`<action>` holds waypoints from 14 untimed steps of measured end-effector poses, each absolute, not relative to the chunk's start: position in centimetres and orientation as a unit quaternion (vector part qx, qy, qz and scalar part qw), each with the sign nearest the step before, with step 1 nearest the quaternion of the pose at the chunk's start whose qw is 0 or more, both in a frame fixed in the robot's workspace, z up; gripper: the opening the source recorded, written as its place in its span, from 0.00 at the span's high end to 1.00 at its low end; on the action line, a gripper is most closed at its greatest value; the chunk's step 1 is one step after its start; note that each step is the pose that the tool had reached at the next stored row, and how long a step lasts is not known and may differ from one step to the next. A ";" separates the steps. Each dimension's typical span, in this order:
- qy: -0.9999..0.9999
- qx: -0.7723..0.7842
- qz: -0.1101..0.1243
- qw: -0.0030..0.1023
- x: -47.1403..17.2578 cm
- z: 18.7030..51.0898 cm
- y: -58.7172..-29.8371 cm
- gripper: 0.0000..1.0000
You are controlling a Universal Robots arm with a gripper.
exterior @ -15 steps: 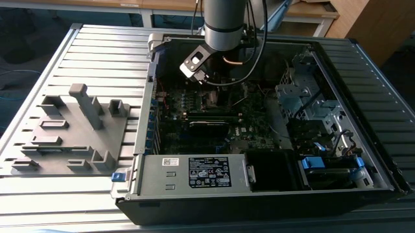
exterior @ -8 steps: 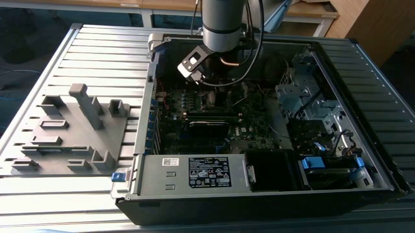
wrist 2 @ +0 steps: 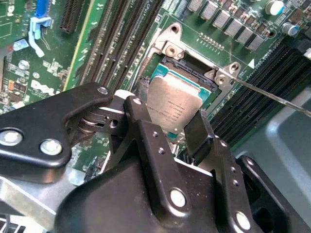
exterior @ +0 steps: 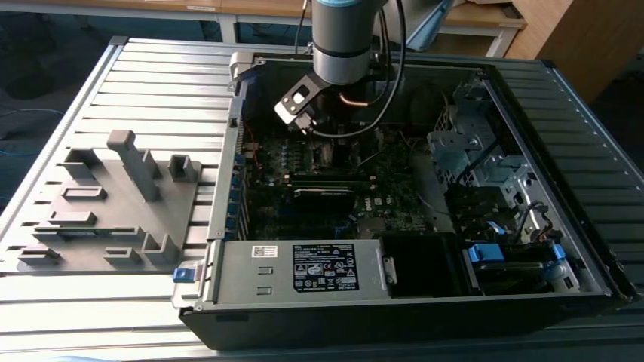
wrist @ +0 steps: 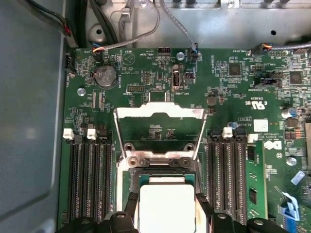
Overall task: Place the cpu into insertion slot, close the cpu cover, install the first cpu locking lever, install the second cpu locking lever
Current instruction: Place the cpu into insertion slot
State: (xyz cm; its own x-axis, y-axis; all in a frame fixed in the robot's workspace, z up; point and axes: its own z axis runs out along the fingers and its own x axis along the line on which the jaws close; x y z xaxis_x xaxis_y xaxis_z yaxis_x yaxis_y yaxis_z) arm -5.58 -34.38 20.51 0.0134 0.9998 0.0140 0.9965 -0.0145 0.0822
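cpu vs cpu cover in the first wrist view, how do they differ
The cpu is a solid silvery plate; the cpu cover is a frame with green board showing through its window. The cpu sits between the gripper's jaws over the insertion slot; the cpu cover is swung open, untouched. The cpu cover's outline is wider than the cpu. Both are squarish silvery metal.

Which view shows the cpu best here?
The second wrist view: the cpu sits gripped in the gripper over the insertion slot. The first wrist view catches its top, partly cropped. In the exterior view the arm stands over that spot.
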 end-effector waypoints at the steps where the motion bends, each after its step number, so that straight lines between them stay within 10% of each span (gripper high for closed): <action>1: 0.702 0.711 0.034 0.024 -5.6 20.5 -34.3 0.46; 14: 0.702 0.711 0.034 0.024 -5.6 19.6 -33.9 0.46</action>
